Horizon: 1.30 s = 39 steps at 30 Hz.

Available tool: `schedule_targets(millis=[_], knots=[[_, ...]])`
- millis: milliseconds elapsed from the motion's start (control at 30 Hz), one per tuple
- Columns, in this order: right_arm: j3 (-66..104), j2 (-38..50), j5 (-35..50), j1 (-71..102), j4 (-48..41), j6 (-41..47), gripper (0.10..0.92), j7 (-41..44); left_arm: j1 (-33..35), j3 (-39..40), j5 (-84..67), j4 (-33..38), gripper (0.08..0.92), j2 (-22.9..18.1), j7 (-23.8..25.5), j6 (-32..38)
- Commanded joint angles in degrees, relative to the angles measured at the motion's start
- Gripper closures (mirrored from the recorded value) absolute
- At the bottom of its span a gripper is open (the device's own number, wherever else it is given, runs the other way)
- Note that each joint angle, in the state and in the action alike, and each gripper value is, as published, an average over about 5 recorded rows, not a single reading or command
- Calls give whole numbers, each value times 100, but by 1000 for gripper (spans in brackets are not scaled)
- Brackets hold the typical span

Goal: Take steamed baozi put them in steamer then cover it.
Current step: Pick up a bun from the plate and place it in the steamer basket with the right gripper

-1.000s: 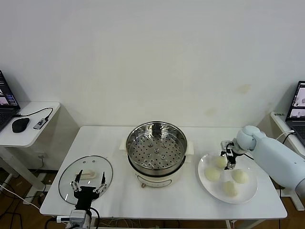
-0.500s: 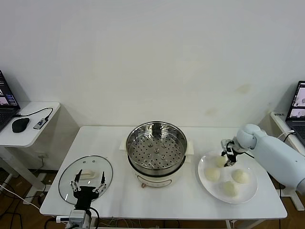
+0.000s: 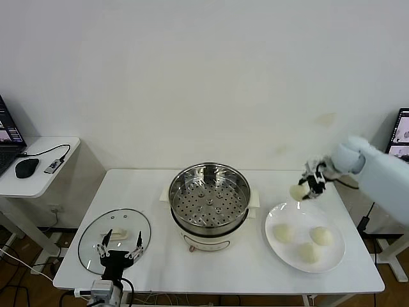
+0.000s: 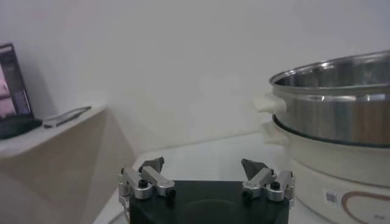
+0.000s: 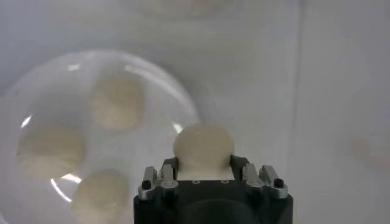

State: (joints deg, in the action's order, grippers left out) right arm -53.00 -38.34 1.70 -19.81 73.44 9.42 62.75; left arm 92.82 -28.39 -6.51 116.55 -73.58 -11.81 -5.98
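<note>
Fingers of the right gripper (image 3: 305, 191) clamped on one round cream-white steamed bun (image 3: 297, 191), lifted off the flat white plate (image 3: 276, 244), just above the plate's 12 o'clock rim. Three matching buns (image 3: 283, 233) remain on the plate, at 3 o'clock from the shiny round stainless-steel steamer pot (image 3: 209, 199) with its perforated tray. Left gripper (image 3: 119, 251) idle, fingers spread wide, over the 6 o'clock edge of the round glass lid (image 3: 96, 235), which lies at the pot's 8 o'clock on the white table (image 3: 147, 185).
</note>
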Motion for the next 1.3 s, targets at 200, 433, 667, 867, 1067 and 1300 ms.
schedule_targets(millis=[200,433,667,867,1067,1300], knots=[[-1567,-1652,1407,-1968,-49,-666,482,-258,40,-14,-895,-94,177,-87,72,264],[-1804,-2882,1016,-1608,-672,-1669,478,-392,15,-77,-860,-48,177,-112,70,276],[-1974,-3399,186,-1200,-1026,-2570,476,-560,17,-120,-854,-19,177,-108,84,272],[-2070,-3607,-682,-951,-1300,-3322,474,-785,-2,-116,-824,-13,177,-122,92,266],[-2067,-3783,-1359,-762,-1546,-3799,474,-993,-13,-114,-786,7,177,-131,95,261],[-2006,-3880,-1987,-585,-1796,-4146,466,-1135,-16,-131,-767,5,177,-139,95,264]])
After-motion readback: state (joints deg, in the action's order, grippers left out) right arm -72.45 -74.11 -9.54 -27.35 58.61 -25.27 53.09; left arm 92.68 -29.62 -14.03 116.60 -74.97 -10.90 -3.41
